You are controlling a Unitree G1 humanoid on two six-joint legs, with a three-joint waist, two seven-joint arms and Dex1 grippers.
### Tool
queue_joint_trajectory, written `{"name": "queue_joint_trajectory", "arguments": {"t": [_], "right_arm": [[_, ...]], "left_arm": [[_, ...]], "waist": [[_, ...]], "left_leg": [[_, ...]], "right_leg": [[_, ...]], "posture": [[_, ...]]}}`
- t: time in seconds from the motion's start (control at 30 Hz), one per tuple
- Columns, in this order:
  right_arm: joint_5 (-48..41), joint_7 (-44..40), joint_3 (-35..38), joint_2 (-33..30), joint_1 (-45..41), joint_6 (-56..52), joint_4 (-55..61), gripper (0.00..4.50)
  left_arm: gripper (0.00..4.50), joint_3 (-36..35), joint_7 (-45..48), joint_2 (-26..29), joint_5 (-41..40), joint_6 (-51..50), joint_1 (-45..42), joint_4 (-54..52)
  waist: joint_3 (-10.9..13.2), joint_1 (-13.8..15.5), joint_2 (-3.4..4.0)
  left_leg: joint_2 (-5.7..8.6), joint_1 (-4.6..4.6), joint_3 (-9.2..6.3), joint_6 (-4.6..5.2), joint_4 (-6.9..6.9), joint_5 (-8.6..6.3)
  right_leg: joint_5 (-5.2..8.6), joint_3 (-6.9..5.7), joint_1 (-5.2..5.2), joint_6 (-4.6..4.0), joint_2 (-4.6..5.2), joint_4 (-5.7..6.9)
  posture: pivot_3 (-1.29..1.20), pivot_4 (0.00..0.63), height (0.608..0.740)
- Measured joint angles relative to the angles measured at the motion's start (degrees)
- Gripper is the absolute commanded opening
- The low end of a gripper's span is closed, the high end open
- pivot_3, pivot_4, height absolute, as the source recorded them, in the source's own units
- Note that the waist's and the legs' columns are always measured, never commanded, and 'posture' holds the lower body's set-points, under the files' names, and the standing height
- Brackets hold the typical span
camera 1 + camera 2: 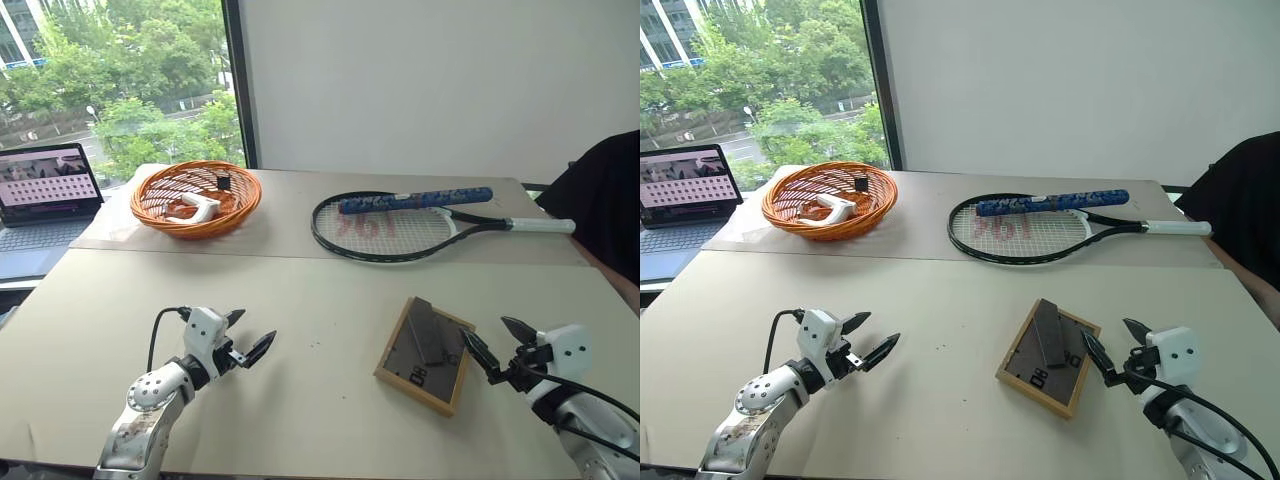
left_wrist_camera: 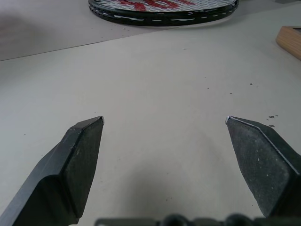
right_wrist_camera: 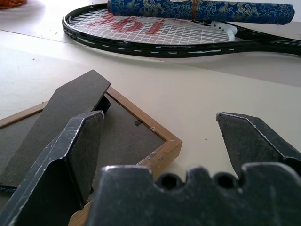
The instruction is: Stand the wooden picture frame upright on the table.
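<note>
The small rectangular light-wood picture frame (image 1: 424,354) lay flat on the wide pale beige table (image 1: 300,300), dark grey back and prop leg upward, not yet stood up. The right claw (image 1: 495,348) hovered just beside its far right corner, fingers spread and empty. The left claw (image 1: 248,338) waited well apart, also spread and empty. The step in hand looked like the approach; next, a pinch on the wooden edge seemed needed. Bare table surrounded the frame, and the black tennis racket (image 1: 400,228) lay well beyond it.
</note>
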State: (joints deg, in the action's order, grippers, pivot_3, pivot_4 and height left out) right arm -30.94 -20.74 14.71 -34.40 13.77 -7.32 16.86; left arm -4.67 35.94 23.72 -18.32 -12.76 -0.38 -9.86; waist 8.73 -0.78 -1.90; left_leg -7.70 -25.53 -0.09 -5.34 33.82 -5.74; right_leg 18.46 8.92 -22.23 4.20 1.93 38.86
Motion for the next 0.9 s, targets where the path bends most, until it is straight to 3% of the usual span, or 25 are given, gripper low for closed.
{"name": "queue_joint_trajectory", "arguments": {"t": [0.1, 0.23, 0.27, 0.47, 0.67, 0.7, 0.9], "right_arm": [[0.4, -1.2, 0.4, 0.1, 0.2, 0.0, -0.2, 4.46], [0.3, -11.2, 6.4, -8.6, 0.4, 0.0, -3.8, 4.46], [0.2, -13.1, 8.4, -10.1, 0.4, 0.0, -4.0, 4.23], [0.9, -22.1, 12.7, -17.3, 4.3, -3.7, -3.7, 2.38], [5.7, -21.7, 12.3, -21.9, 4.5, -13.5, -3.7, 0.34], [5.9, -21.4, 11.5, -22.0, 4.0, -15.7, -3.1, 0.12], [7.1, -21.5, 3.7, -21.6, -1.0, -22.8, -1.3, 0.12]], "left_arm": [[4.5, 0.2, 1.1, 0.3, -0.7, -1.0, -0.7, 0.1], [4.5, -0.3, 10.5, 6.6, -9.4, -10.4, -12.3, 1.7], [3.96, -0.2, 12.6, 8.0, -10.8, -11.9, -14.5, 1.8], [2.06, 8.0, 21.4, 9.8, -10.3, -17.6, -25.6, 7.5], [0.0, 17.4, 23.5, 3.5, -1.8, -13.7, -36.4, 20.3], [0.0, 19.2, 23.9, 1.7, -0.4, -12.6, -37.6, 22.4], [0.0, 25.3, 24.9, -4.3, 5.3, -9.6, -40.7, 29.0]], "waist": [[0.0, 0.0, 0.0], [0.1, 0.7, 0.07], [0.1, 0.6, 0.06], [0.1, 0.1, 0.07], [0.2, 0.0, 0.02], [0.2, -0.1, 0.01], [0.2, -0.6, 0.01]], "left_leg": [[0.0, 0.0, 0.0, 0.0, 0.01, 0.0], [0.22, -0.02, -0.01, 0.06, 0.08, 0.04], [0.26, 0.02, -0.01, 0.09, 0.06, 0.03], [0.34, -0.08, -0.05, 0.26, -0.05, -0.09], [0.61, -0.16, -0.1, 0.28, 0.08, -0.09], [0.64, -0.22, -0.11, 0.28, 0.08, -0.09], [0.68, -0.33, -0.17, 0.31, 0.06, -0.1]], "right_leg": [[0.0, 0.0, 0.0, 0.0, 0.0, 0.0], [0.22, -0.02, 0.0, -0.29, 0.21, 0.02], [0.28, -0.03, 0.08, -0.22, 0.24, 0.01], [0.2, -0.05, 0.09, 0.12, 0.26, 0.0], [0.18, -0.04, 0.09, 0.29, 0.49, 0.0], [0.17, -0.04, 0.06, 0.31, 0.53, -0.01], [0.14, -0.04, 0.0, 0.28, 0.54, -0.01]], "posture": [[0.0, 0.15, 0.703], [0.0, 0.15, 0.703], [0.0, 0.15, 0.703], [0.0, 0.15, 0.703], [0.0, 0.15, 0.703], [0.0, 0.15, 0.703], [0.0, 0.15, 0.703]]}}
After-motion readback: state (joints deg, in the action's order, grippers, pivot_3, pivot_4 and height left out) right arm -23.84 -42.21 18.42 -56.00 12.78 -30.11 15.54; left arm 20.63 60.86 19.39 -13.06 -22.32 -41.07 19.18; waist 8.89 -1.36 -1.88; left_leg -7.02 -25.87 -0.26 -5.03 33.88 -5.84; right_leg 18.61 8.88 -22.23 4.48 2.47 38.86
